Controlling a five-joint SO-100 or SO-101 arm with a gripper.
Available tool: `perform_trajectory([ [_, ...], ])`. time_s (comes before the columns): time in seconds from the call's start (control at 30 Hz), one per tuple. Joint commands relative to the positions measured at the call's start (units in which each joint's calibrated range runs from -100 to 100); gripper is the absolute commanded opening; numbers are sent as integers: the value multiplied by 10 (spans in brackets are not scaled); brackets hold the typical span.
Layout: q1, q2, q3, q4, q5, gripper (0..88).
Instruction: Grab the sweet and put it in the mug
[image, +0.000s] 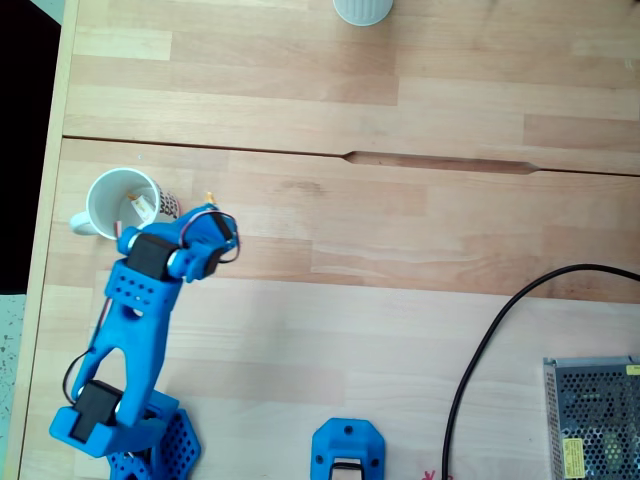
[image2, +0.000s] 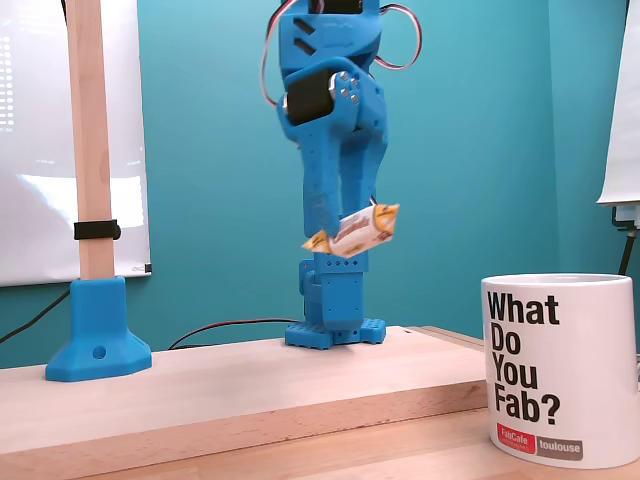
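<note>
The white mug (image: 112, 190), with a handle on its left and a reddish print on its side, stands at the table's left in a fixed view. A white-and-yellow wrapped candy (image: 140, 208) lies inside it. My blue gripper (image: 206, 210) hovers just right of the mug's rim. It is shut on the sweet (image2: 352, 230), a small white wrapper with orange twisted ends, held tilted in the air well above the board. From above, one yellow tip of the sweet (image: 209, 196) pokes out past the gripper.
A white mug lettered "What Do You Fab?" (image2: 560, 370) stands close to the camera at right. A pale ribbed cup (image: 362, 10) sits at the far edge. A black cable (image: 480, 350), a metal mesh box (image: 595, 415) and a blue post base (image: 345, 450) occupy the near side.
</note>
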Motion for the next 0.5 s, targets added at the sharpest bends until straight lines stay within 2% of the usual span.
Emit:
perform_trajectory([
  [0.0, -18, -53, -8, 3, -2, 31],
  [0.47, -139, -56, -7, 4, -3, 31],
])
